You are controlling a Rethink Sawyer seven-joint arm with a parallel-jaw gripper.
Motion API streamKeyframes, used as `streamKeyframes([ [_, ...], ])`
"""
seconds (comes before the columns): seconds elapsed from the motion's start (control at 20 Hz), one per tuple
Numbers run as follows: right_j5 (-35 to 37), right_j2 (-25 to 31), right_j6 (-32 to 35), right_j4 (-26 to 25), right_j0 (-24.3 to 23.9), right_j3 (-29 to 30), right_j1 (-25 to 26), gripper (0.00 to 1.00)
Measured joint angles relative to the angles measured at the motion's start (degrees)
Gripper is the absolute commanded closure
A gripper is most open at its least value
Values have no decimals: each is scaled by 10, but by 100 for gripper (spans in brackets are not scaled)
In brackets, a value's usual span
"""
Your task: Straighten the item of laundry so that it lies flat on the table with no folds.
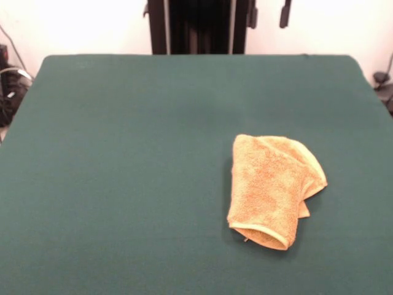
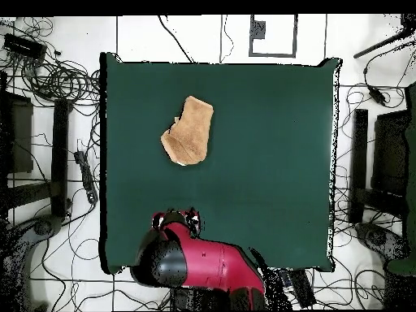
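In the front view, the left part of the green desk (image 1: 123,153) is bare cloth. Right of centre, towards the near edge, lies the golden-orange towel (image 1: 270,187). It is folded over on itself into a bunched, upright-oblong shape, with a rounded flap sticking out on its right side and a pale hemmed edge curling along its lower end. It rests wholly on the desk, clear of every edge.

In the overhead view, cables (image 2: 61,81) sprawl on the floor left of the desk (image 2: 268,162). The towel (image 2: 188,132) sits in the desk's upper left part, doubled over, with a ragged corner jutting to its left. Below it, well apart from it, the red and black arm (image 2: 203,260) is curled over the desk's lower edge. The pincer (image 2: 177,219) seems to lie at the arm's upper left end, above bare felt, but I cannot tell whether it is open or closed.
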Motion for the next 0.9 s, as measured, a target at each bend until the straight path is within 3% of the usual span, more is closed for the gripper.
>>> streamKeyframes([
  [0.9, -7, 0, 0, 0, 9, 0, 21, 0],
])
